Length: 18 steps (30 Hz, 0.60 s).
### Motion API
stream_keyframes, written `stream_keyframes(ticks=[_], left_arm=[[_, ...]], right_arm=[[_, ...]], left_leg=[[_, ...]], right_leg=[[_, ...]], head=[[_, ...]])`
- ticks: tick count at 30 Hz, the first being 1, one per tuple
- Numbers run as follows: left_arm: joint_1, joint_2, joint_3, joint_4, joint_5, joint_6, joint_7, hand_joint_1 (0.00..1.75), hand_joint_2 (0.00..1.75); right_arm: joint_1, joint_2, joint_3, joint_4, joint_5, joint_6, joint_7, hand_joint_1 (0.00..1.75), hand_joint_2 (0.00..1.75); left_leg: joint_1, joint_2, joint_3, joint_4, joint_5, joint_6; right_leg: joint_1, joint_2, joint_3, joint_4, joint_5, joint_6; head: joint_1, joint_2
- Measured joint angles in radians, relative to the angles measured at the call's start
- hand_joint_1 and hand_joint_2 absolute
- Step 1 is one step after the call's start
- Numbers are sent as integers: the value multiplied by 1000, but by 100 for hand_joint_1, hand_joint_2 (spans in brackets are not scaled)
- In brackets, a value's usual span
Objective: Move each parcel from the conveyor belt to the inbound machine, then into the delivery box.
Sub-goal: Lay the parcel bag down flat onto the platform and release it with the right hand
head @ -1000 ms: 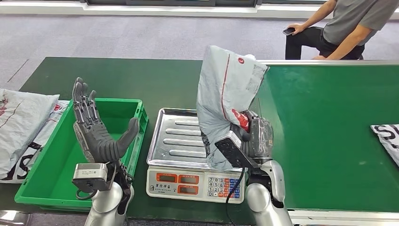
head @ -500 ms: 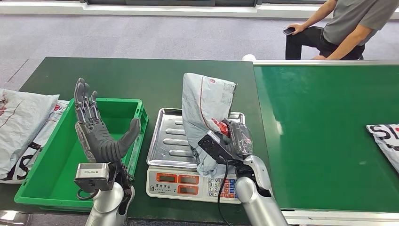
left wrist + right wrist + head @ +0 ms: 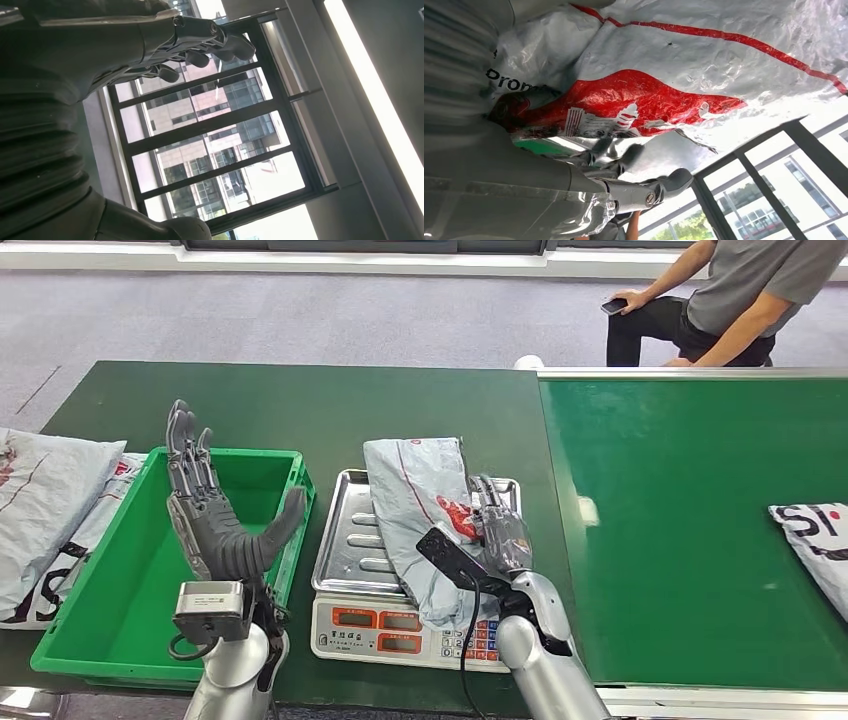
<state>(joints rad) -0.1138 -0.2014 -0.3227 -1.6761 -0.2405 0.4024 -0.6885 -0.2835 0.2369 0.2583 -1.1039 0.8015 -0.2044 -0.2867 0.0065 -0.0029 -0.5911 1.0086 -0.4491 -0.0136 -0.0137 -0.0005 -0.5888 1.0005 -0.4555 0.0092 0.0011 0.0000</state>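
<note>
Fingers [image 3: 492, 502] of the right hand [image 3: 500, 532] are curling around the grey parcel [image 3: 420, 510], draping limply over the scale tray [image 3: 350, 540]; judged soft, light, slippery: grip bunched film. Left hand [image 3: 215, 515], at nine o'clock, is hovering spread, empty.

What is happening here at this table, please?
A humanoid robot is sorting parcels. Its right hand holds a grey parcel that now lies across the steel tray of the scale. Its left hand is raised with fingers apart, holding nothing, over the green box. Another parcel waits on the conveyor belt, and more parcels lie left of the box. A person sits behind the belt.
</note>
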Motion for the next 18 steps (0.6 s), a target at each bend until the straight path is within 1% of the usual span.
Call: stream_keyframes(ticks=[4,10,13,15,18], left_arm=[[-2,0,-7,5,-1,9,2,0,175],[-3,0,-9,5,-4,20,7,0,175],[-2,0,-9,5,-5,23,7,0,175],[-2,0,-9,5,-8,25,7,0,175],[1,0,-9,4,-11,30,7,0,175]], right_arm=[[0,0,0,5,20,-2,16,0,175],[1,0,3,5,76,-64,42,0,175],[6,0,4,-1,75,-92,34,0,175],[18,0,4,-24,66,-149,1,0,175],[46,0,4,-98,79,-291,-51,0,175]], left_leg=[[0,0,0,0,0,0],[0,0,0,0,0,0],[0,0,0,0,0,0],[0,0,0,0,0,0],[0,0,0,0,0,0]], right_leg=[[0,0,0,0,0,0],[0,0,0,0,0,0],[0,0,0,0,0,0],[0,0,0,0,0,0],[0,0,0,0,0,0]], head=[[0,0],[0,0],[0,0],[0,0],[0,0]])
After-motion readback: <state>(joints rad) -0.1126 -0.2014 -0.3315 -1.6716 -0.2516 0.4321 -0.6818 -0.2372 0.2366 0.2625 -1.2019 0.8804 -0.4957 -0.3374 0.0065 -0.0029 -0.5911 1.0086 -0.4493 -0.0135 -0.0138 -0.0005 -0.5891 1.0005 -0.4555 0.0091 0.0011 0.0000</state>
